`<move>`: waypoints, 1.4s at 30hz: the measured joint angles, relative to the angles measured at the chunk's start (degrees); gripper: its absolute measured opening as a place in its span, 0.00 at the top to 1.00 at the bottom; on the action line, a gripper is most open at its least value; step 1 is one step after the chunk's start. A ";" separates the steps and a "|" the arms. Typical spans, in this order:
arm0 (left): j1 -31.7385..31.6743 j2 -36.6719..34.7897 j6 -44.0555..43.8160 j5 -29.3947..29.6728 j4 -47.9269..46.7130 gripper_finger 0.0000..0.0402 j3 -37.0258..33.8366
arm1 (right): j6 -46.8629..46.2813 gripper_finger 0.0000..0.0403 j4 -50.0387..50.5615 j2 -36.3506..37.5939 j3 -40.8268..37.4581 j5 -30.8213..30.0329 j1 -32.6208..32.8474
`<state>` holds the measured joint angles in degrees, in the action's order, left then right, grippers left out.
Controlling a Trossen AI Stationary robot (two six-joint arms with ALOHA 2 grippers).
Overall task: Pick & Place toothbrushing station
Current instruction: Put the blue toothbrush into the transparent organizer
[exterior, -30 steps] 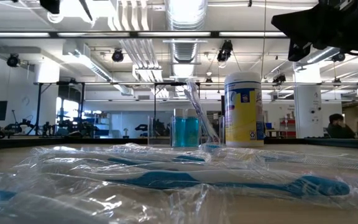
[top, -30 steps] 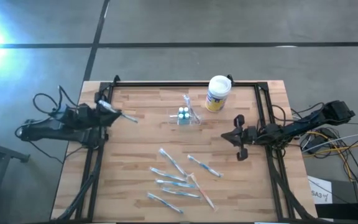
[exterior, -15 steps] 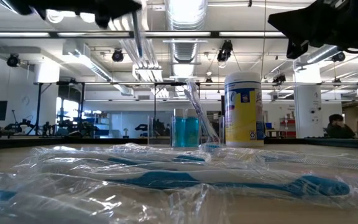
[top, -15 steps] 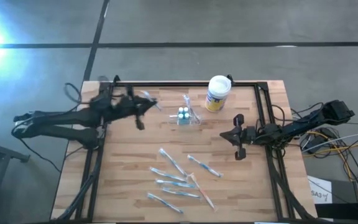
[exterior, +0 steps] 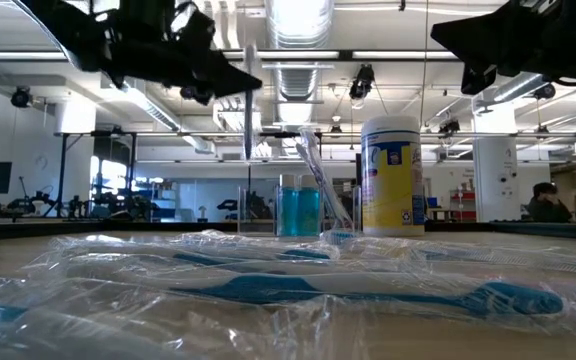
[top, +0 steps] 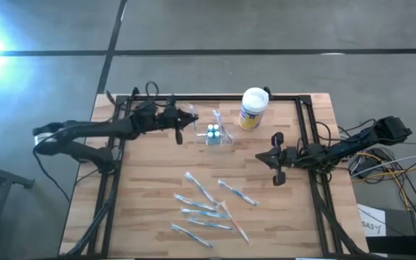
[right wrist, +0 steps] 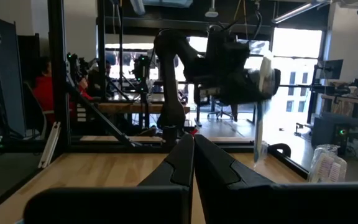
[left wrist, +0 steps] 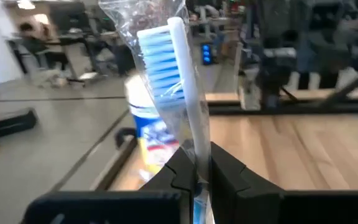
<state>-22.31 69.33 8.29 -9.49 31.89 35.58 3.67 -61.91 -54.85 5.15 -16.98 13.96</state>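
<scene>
Bright ceiling lights [exterior: 298, 20] glare overhead; near wrapped toothbrushes [exterior: 268, 290] look perhaps slightly soft.

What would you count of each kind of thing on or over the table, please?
Clear holder: 1
Standing toothbrush, in that holder: 1
Held toothbrush, in left gripper: 1
Loose wrapped toothbrushes: about 7, overlapping
Canister: 1
Teal bottles, in the holder: 4
Total: about 15

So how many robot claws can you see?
2. The left claw hangs beside the small clear plastic holder, pinching a plastic-wrapped blue-and-white toothbrush. The right claw is shut and empty over the wooden table's right side.
</scene>
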 joint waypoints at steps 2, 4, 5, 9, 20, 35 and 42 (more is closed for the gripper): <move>-0.08 2.14 0.04 -0.74 3.02 0.94 -0.37 | 0.01 0.98 0.00 0.00 0.00 -0.06 0.00; -0.33 3.84 0.47 -0.69 4.92 0.94 -0.36 | 0.01 0.98 0.00 0.00 0.00 -0.12 0.00; -0.55 4.79 0.75 -0.63 5.14 0.94 -0.52 | -0.01 0.98 0.00 0.00 -0.02 -0.14 0.00; -1.70 9.07 0.00 -0.48 9.18 0.94 -2.21 | -0.01 0.98 0.00 0.00 -0.02 -0.14 0.01; -3.21 19.67 -5.19 -0.58 18.30 0.94 -3.43 | -0.19 0.98 0.31 0.00 -0.02 -0.45 0.01; -4.22 25.04 -7.28 0.99 21.35 0.94 -3.50 | -0.58 0.98 0.37 0.00 -0.04 -1.21 0.00; -4.22 25.04 -7.12 0.99 21.23 0.90 -3.64 | -0.69 0.98 0.37 0.00 -0.04 -1.19 0.00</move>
<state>-26.52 94.37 1.17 -8.49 53.12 31.94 2.98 -61.54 -54.85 5.10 -18.17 13.96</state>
